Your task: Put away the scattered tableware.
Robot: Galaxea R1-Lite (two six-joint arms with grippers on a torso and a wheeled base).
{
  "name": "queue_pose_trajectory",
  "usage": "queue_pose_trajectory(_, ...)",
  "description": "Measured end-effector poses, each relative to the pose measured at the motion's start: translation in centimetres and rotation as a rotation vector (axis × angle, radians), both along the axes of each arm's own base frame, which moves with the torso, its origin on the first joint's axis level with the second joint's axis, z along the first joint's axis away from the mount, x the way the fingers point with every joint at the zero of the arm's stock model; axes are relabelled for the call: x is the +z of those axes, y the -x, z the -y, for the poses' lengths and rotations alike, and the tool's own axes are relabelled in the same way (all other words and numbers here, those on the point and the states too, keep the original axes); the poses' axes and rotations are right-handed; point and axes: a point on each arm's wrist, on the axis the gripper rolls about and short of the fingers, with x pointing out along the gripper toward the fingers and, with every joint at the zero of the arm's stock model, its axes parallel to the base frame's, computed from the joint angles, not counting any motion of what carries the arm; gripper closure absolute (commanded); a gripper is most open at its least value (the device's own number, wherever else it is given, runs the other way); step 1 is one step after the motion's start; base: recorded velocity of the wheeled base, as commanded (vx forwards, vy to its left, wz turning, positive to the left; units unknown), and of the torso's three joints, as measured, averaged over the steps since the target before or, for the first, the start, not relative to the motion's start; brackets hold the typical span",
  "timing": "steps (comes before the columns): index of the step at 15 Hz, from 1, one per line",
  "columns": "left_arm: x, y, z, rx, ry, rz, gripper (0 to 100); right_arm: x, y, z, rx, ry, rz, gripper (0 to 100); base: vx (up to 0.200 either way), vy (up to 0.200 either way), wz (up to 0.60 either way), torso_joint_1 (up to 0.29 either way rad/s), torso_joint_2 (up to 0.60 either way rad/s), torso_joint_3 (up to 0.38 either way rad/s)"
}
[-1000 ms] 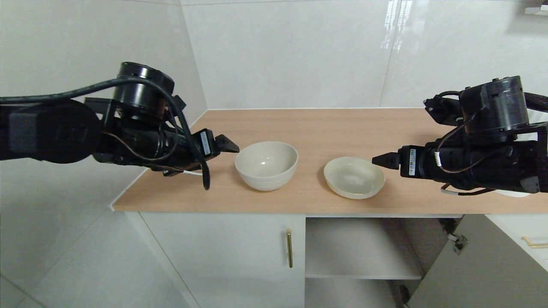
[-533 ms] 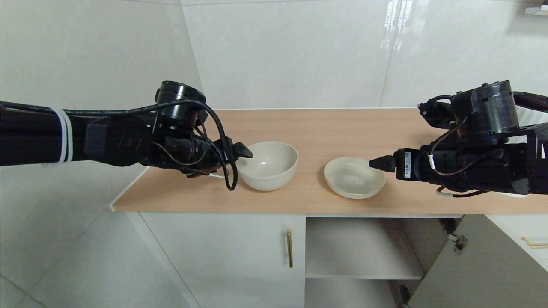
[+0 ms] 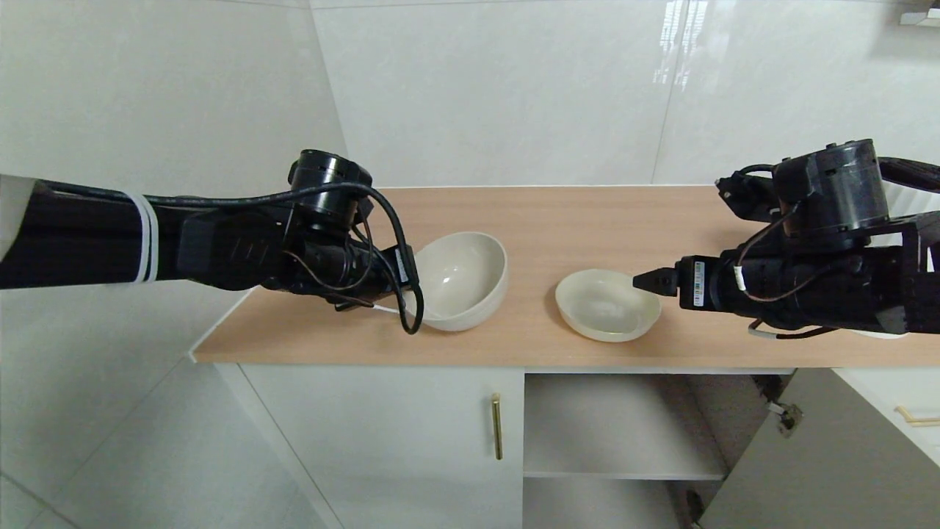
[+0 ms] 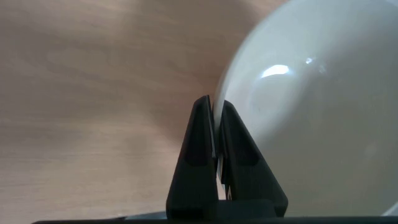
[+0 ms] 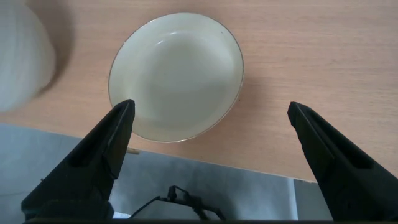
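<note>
A deep cream bowl rests tilted on the wooden counter, its left rim lowered. My left gripper is shut on that rim, one finger inside the bowl and one outside. To the right lies a shallow cream dish flat on the counter. My right gripper hovers at the dish's right edge, open wide; in the right wrist view its fingers stand on either side of the dish with nothing between them.
Below the counter an open cupboard shows a white shelf; its door swings out at right. A closed door with a brass handle is at left. White tiled walls stand behind and to the left. A white ribbed object sits behind my right arm.
My left gripper moved right to the deep bowl, shut on its left rim and tipped the bowl left. My right gripper edged slightly left toward the dish and stayed open.
</note>
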Motion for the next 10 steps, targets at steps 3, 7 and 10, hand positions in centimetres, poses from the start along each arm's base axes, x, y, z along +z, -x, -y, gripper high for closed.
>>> queue_pose_trajectory(3, 2.1, 1.8, -0.5, -0.005, 0.018, 0.045, 100, -0.5, -0.5, -0.2, -0.012, 0.019, -0.020, 0, 0.000, 0.000, 0.00, 0.000, 0.00, 0.000)
queue_pose_trajectory(7, 5.9, 5.4, -1.9, -0.011, 0.053, 0.139, 100, -2.3, -2.7, -0.7, -0.136, 0.112, -0.058, 0, 0.000, 0.000, 0.00, 0.000, 0.00, 0.000)
queue_pose_trajectory(10, 7.2, 6.8, -2.4, -0.014, 0.067, 0.177, 100, -3.5, -3.9, -1.3, -0.155, 0.113, -0.084, 0, 0.000, 0.000, 0.00, 0.000, 0.00, 0.000)
